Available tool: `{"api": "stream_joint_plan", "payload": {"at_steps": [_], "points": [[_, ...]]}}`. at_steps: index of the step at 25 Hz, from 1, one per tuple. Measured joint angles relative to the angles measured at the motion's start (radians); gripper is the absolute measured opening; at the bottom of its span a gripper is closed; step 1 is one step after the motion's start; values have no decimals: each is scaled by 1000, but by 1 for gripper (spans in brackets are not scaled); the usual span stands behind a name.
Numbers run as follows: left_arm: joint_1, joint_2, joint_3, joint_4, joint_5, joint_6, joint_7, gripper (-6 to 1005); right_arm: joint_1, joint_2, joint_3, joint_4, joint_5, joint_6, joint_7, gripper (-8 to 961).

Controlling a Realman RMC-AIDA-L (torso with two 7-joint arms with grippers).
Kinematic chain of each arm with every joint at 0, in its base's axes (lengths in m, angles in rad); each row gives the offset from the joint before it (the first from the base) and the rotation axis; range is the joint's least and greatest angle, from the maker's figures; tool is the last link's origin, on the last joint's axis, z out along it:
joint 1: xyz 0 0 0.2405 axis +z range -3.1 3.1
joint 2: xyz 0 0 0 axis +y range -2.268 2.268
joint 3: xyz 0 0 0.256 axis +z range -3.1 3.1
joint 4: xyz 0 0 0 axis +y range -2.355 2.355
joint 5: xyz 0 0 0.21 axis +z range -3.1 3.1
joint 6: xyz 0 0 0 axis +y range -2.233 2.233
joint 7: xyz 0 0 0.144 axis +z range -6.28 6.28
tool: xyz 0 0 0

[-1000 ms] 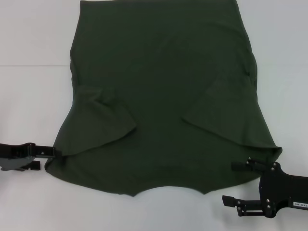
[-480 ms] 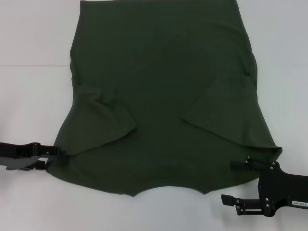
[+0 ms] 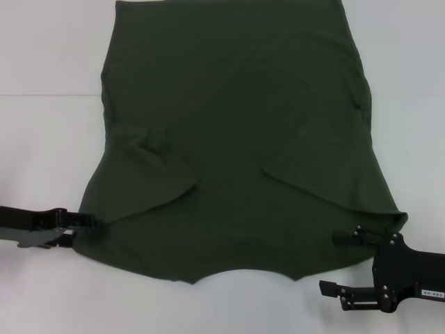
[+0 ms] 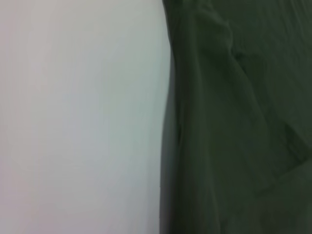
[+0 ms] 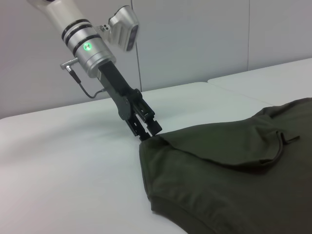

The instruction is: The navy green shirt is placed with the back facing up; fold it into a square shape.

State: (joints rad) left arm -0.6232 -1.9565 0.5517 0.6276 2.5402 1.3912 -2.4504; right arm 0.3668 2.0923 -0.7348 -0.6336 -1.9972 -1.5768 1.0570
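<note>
You've got the table point(image 3: 42, 56) as the biggest thing here: white, w/ a faint seam running across it at the far left. Bare surface shows on both sides of the shirt and along the near edge, so there's open room left, right and in front.

The shirt point(image 3: 236, 132) lies flat across the middle, dark olive, running from the far edge of the head view down toward you. Both sleeves are folded inward onto the body, each making a loose triangular flap, left one more rumpled. The side edges flare outward toward the near end. The near edge carries the curved neckline, w/ a small point of fabric at each end of that curve. In the left wrist view you see the shirt's side edge as a straight line against white table, w/ soft creases just inside it.

The left gripper point(image 3: 78, 224) sits low at the shirt's near-left corner, arm coming in from the left edge of view. The right wrist view shows its fingers open just above that corner.

The right gripper point(image 3: 336, 263) is at the near-right corner. Fingers are spread: one tip hangs over the cloth edge, the other hangs apart over bare table nearer you. Nothing's gripped there.
</note>
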Motion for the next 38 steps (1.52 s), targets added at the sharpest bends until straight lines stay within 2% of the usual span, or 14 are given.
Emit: {"api": "stream_joint_plan", "payload": {"at_steps": [11, 18, 24, 34, 38], "points": [[-20, -11, 10, -10, -1, 8, 2, 753, 1, 0, 0, 0, 0, 4, 1, 941], [-29, -12, 60, -6, 0, 4, -7, 741, 4, 0, 0, 0, 0, 11, 1, 942], [-29, -13, 62, -6, -2, -25, -17, 730, 4, 0, 1, 0, 0, 11, 1, 942], [-33, -13, 68, -10, 0, -35, -19, 275, 6, 1, 2, 0, 1, 4, 3, 942], [-31, -14, 68, -8, 0, -36, -15, 124, 7, 1, 3, 0, 3, 3, 25, 941]]}}
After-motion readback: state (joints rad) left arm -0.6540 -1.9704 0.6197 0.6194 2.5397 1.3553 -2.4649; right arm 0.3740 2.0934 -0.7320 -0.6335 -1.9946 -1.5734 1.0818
